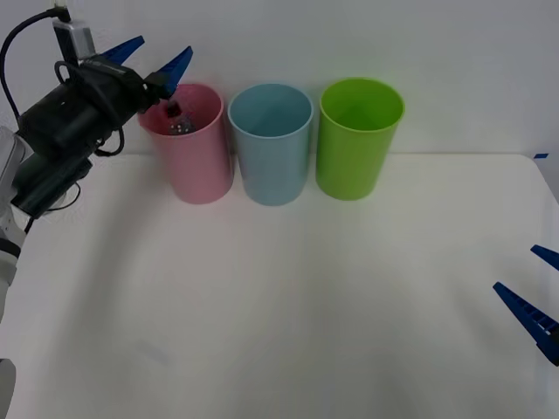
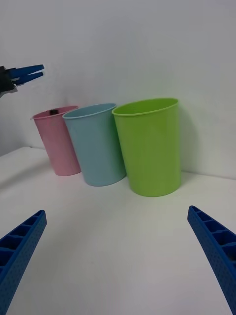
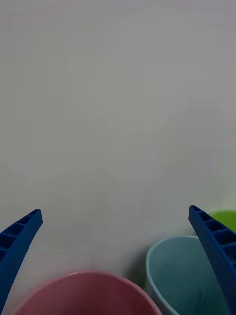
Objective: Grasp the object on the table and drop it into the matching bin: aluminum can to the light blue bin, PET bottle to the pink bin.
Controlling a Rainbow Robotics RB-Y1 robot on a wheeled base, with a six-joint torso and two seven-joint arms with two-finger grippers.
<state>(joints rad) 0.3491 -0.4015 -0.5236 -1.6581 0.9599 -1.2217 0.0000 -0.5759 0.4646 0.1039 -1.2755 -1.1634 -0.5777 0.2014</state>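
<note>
The small clear plastic bottle with a black cap point(image 1: 177, 120) already lies inside the tall pink plastic bin point(image 1: 199, 166), so the drop looks done. The left gripper point(image 1: 157, 57) hovers above the rim, jaws released; the right gripper point(image 1: 533, 288) waits, jaws spread, over the white counter point(image 1: 306, 305).

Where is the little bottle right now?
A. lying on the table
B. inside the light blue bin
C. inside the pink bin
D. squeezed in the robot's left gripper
C. In the front view the bottle sits down inside the pink bin, and the left gripper above the rim is open with nothing in it.
</note>
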